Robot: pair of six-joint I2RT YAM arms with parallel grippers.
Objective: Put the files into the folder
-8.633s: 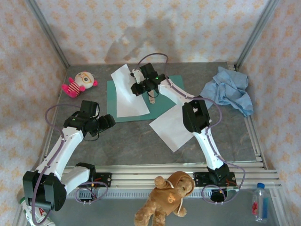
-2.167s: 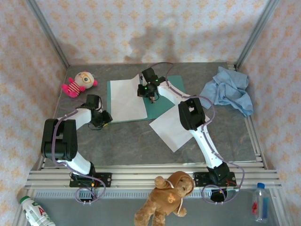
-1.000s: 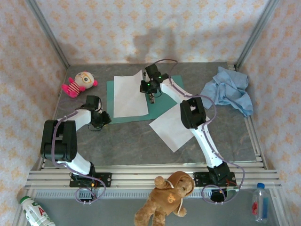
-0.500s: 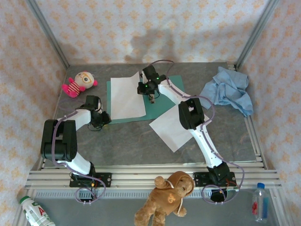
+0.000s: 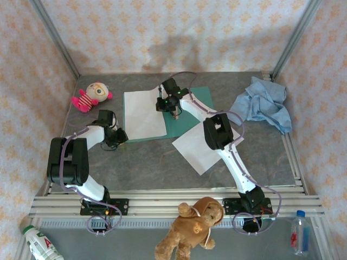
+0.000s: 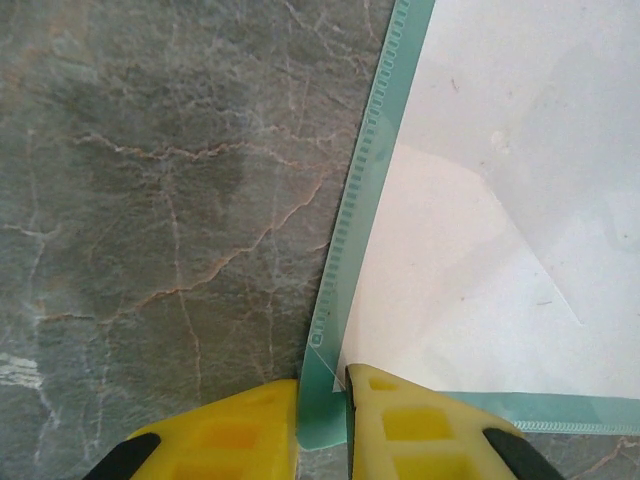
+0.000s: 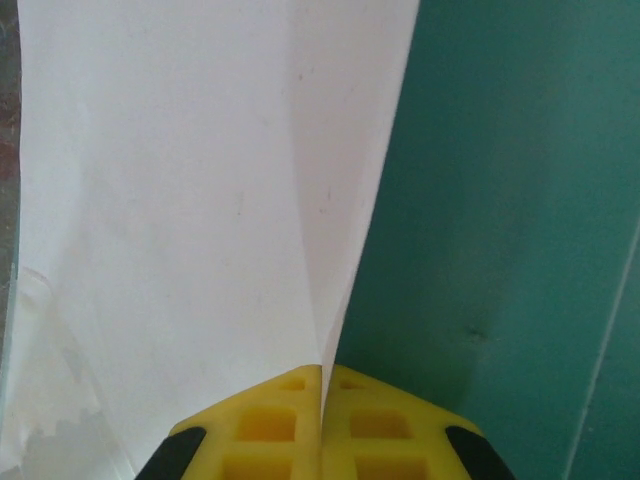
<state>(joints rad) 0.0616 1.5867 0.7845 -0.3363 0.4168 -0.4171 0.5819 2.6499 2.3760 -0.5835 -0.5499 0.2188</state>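
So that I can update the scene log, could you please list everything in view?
folder: one, teal, table's far middle
paper sheets: two, white; one over folder's left half, other on table nearer
cloth: one, light blue, far right
doll: one, pink, far left
teddy bear: one, brown, near edge
bottles: two; white near left, clear near right
table: one, grey marbled
left pincer: yellow fingers, part open at folder's corner
right pincer: yellow fingers, shut on first sheet's edge

We found first sheet (image 5: pixel 142 114) on folder (image 5: pixel 179 125); second sheet (image 5: pixel 192 149) before it, rightward; cloth (image 5: pixel 263 103) far right, doll (image 5: pixel 91 96) far left.
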